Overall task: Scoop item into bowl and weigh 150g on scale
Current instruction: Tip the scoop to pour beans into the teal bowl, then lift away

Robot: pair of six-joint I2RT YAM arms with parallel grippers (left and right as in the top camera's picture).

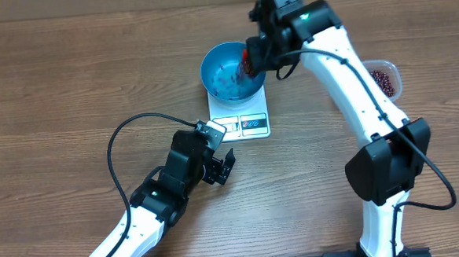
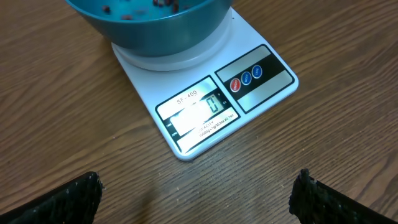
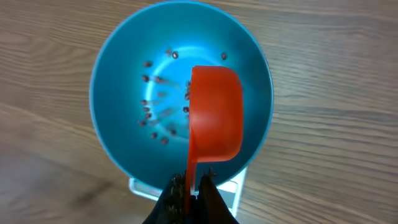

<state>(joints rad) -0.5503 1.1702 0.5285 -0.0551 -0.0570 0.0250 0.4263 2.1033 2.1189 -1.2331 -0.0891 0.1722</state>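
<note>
Left pincer (image 1: 224,167) hovers over the wooden table (image 1: 70,82), its two fingers spread wide with nothing between them. Seen from its own camera, the dark fingertips (image 2: 78,198) stand at the bottom corners, well apart. Just ahead of it and a little to the right lies the white scale (image 1: 241,118), its display edge facing the pincer. The display (image 2: 198,113) is lit, and a 0 can be read on it. Three round buttons (image 2: 246,77), one red and two blue, sit beside it. On the far part of the scale stands the blue bowl (image 1: 215,74), wider than the platform beneath it. A thin scatter of small dark red-brown beans (image 3: 155,118) lies across its bottom, some of them blurred. Right pincer (image 1: 251,58) is above the bowl's right side, closed on the handle of a red scoop (image 3: 215,112) whose cup hangs over the inside of the bowl. Farther right, partly behind the white arm (image 1: 353,83), a clear plastic tub (image 1: 397,72) holds more beans.
</note>
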